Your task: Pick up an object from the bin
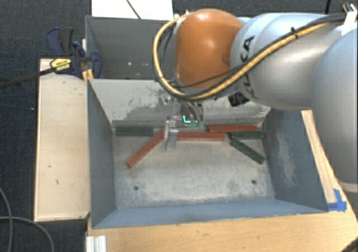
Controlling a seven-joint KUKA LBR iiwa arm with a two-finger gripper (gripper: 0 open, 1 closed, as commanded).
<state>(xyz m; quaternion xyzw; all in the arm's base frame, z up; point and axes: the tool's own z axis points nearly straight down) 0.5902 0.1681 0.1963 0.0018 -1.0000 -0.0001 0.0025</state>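
6 thin sticks lie across the far half of the grey bin (184,189), 3 red-brown and 3 dark green. The gripper (170,138) is low over the bin floor at the upper end of the slanted red-brown stick (142,155), with a dark green stick (134,131) just beside it toward the view's left. Whether it is open or closed, or has hold of anything, cannot be told.
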